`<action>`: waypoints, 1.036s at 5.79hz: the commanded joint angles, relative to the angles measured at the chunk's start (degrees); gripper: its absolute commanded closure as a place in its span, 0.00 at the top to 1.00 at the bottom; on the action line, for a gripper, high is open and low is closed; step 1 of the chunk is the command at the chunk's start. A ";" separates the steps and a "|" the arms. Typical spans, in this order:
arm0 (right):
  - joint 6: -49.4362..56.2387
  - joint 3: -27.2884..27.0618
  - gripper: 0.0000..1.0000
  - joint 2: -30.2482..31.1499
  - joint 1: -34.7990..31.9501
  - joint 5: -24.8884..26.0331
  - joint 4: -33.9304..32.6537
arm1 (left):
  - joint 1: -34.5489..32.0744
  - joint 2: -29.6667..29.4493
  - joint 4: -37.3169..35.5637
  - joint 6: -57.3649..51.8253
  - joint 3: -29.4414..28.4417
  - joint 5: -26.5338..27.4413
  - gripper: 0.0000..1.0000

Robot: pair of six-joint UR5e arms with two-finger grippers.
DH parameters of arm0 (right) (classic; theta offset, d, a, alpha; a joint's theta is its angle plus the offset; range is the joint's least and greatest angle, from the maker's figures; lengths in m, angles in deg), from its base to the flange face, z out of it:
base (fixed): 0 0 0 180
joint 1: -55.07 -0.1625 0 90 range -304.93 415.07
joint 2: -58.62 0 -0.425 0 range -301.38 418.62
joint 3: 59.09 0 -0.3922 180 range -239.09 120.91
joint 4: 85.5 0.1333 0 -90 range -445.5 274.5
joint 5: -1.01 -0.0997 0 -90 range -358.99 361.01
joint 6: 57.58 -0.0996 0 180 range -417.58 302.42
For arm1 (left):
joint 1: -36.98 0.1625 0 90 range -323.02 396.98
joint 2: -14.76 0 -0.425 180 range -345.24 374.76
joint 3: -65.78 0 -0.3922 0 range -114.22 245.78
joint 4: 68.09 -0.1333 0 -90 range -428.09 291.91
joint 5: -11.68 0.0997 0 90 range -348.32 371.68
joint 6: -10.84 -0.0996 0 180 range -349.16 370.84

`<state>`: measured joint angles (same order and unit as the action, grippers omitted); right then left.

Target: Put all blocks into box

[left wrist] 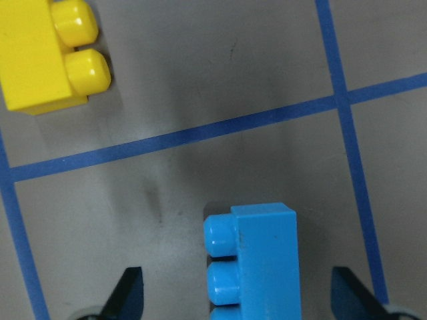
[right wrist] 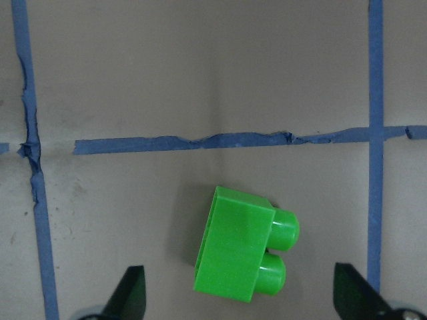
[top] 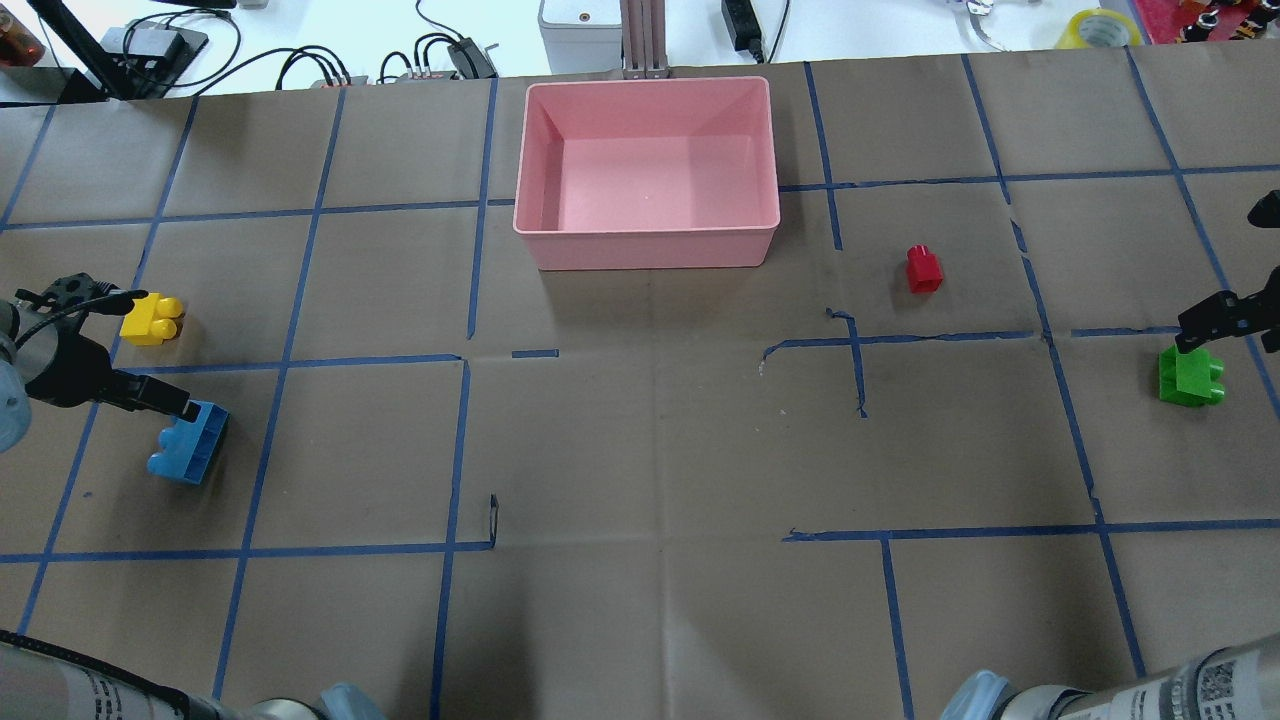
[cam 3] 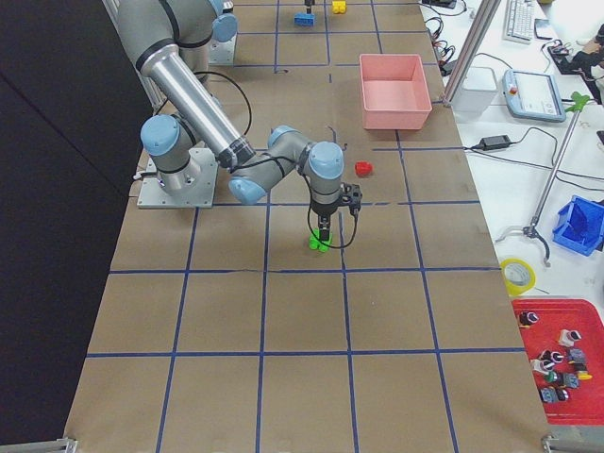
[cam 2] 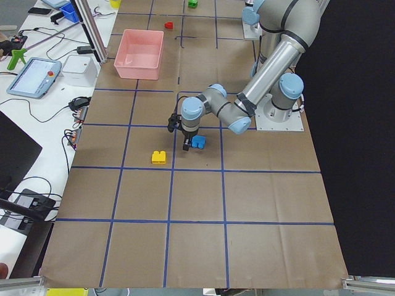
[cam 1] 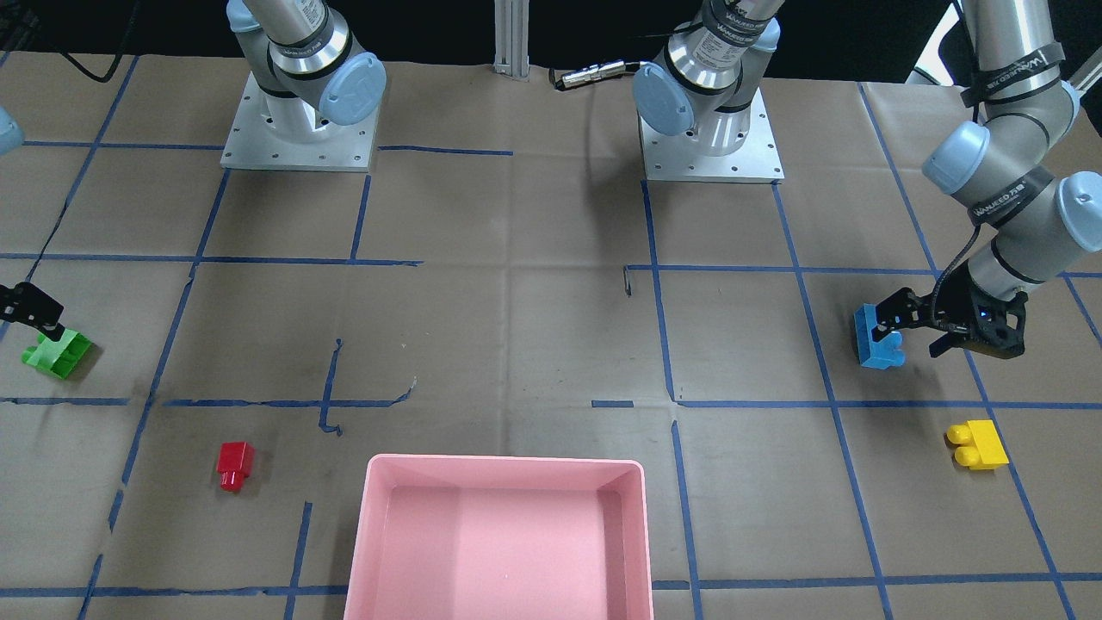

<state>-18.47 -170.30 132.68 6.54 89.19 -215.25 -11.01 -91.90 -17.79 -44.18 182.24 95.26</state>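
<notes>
The blue three-stud brick point(cam 1: 876, 340) point(top: 190, 443) lies on the table, and my left gripper point(cam 1: 908, 331) point(top: 175, 405) is open over it. In the left wrist view the brick point(left wrist: 257, 263) sits between the spread fingertips point(left wrist: 130, 293). The yellow brick point(cam 1: 977, 444) point(left wrist: 47, 57) lies close by. My right gripper point(cam 1: 39, 314) point(top: 1215, 320) is open over the green brick point(cam 1: 58, 353) point(top: 1190, 377) point(right wrist: 243, 250), which lies between its fingertips point(right wrist: 353, 293). The red brick point(cam 1: 234, 465) point(top: 923, 268) lies alone. The pink box point(cam 1: 504, 462) point(top: 645, 250) holds no bricks.
Brown paper with blue tape lines covers the table. Both arm bases point(cam 1: 297, 129) point(cam 1: 710, 138) stand on the side opposite the box. Cables and devices point(top: 440, 55) lie beyond the table edge behind the box.
</notes>
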 commanded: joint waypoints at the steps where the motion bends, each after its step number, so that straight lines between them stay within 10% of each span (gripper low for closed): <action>1: 0.00 0.20 0.99 -2.85 0.27 -0.20 -1.65 | 0.00 -0.22 -0.29 -0.44 2.36 0.10 0.99; 6: 0.17 -2.69 0.99 -4.27 1.76 0.50 -5.08 | 0.09 -1.36 -2.22 -0.79 2.37 0.45 0.84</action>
<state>-18.30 -172.50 128.51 7.52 89.45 -220.10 -10.92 -92.77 -19.42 -45.03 184.61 95.70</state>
